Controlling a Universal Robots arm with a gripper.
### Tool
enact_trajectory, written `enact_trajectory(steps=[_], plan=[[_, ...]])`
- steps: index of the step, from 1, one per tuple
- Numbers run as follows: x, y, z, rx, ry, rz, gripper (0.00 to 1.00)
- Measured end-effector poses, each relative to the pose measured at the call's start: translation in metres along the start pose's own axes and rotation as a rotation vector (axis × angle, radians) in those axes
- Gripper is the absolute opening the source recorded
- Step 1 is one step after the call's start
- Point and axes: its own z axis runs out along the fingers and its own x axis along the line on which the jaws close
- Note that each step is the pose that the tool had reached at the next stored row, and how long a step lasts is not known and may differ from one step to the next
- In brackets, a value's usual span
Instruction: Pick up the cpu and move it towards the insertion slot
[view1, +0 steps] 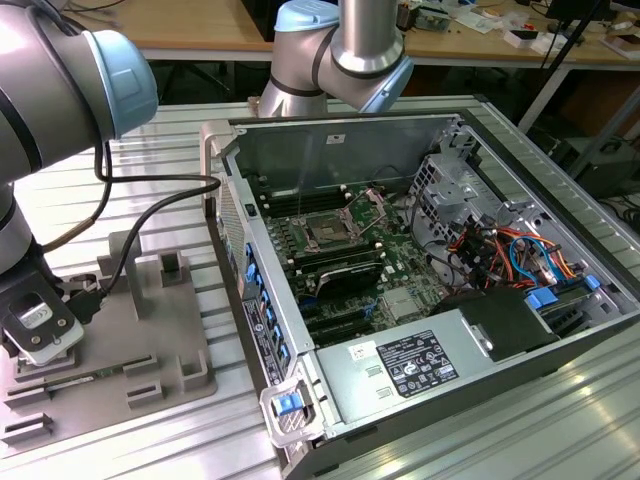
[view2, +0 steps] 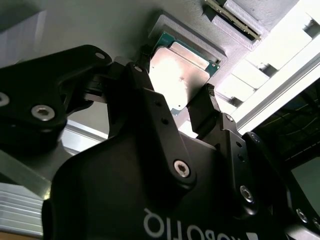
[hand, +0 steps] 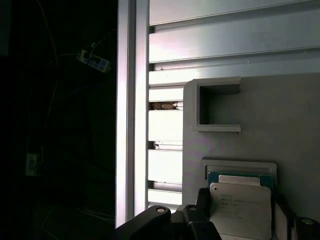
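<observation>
Item: the cpu (hand: 240, 210). Flat, square, pale silver top with faint print and a green rim beneath. It lies at a framed recess of the grey tray (view1: 160, 330), at the exterior view's left, well apart from the insertion slot (view1: 326, 232).

Holder: the gripper (view2: 172, 80). I see its black fingers (view2: 206, 100) closed against two opposite edges of the chip in both wrist views. I cannot tell whether the chip has left its recess.

Surroundings: an open computer case (view1: 330, 140) on the slatted metal table (view1: 150, 150). The slot is a dark square in a silver frame on the green board. The case's side wall (view1: 250, 280) stands between tray and slot. A black cable (view1: 150, 215) hangs from the arm above the tray.

By view: the exterior view gives me the case and slot, with the chip hidden under the gripper. The first wrist view adds an empty square recess (hand: 217, 107) near the chip.
</observation>
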Motion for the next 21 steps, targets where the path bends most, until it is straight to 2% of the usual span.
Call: enact_trajectory(steps=[13,21], plan=[[0.0001,0.0001,-0.0021,0.0000,0.0002,0.000,0.55],[0.0003,0.0004,-0.0126,0.0000,0.0001,0.000,0.55]])
